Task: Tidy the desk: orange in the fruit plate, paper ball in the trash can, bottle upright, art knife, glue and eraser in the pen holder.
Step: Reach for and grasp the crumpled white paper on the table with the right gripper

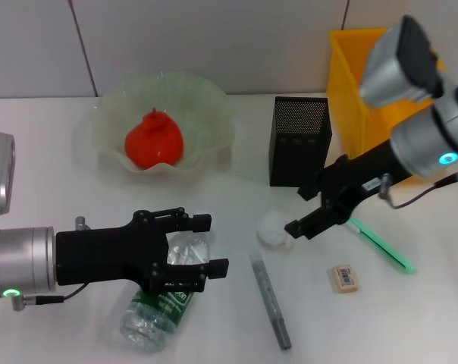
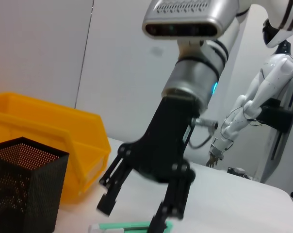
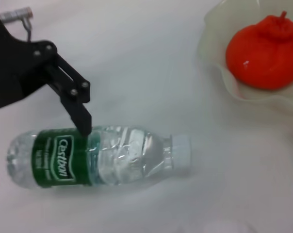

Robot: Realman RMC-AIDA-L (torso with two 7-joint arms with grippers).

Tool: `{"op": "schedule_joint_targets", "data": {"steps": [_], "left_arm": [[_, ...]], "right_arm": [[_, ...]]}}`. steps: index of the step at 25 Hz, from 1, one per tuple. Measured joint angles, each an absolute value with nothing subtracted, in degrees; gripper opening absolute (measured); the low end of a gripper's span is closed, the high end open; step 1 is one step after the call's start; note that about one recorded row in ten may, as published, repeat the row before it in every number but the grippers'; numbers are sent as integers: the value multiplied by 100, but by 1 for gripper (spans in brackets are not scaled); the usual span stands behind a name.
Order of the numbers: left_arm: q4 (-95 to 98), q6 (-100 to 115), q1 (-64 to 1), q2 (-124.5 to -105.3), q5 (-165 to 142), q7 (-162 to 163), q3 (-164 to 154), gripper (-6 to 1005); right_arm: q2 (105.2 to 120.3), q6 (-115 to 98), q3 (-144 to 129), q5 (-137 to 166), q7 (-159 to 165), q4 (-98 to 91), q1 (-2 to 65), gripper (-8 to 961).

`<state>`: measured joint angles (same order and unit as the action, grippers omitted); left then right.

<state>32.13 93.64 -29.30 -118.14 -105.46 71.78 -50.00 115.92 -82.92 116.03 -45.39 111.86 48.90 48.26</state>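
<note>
The clear bottle (image 1: 159, 309) with a green label lies on its side at the front left; the right wrist view shows the bottle (image 3: 98, 158) and its white cap. My left gripper (image 1: 210, 244) is open, its fingers well above the bottle's upper body. The orange (image 1: 153, 142) sits in the fruit plate (image 1: 214, 106). My right gripper (image 1: 297, 226) is open beside the white paper ball (image 1: 273, 230). The green art knife (image 1: 271, 299), eraser (image 1: 343, 277) and grey glue (image 1: 381, 244) lie on the table. Behind them stand the black mesh pen holder (image 1: 299, 140) and the yellow trash can (image 1: 358, 83).
The left wrist view shows my right gripper (image 2: 132, 213) hanging over the table, with the pen holder (image 2: 20, 184) and trash can (image 2: 49, 136) beside it. The white table (image 1: 411, 326) extends to the front right.
</note>
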Motion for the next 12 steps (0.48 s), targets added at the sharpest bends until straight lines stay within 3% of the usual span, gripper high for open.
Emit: {"op": "schedule_joint_targets", "data": {"steps": [5,12], "left_arm": [[3216,9364,-2929,-11811,-10554,7187,-5001,805],[3223,9364,-2927,-11793,-10574,7198,-5001,805]], "right_arm": [[11796,-7590,11392,-4535,10919,4554,4836,797],[11877,-7003,11129,-4552,10848,4360,4784,797]]}}
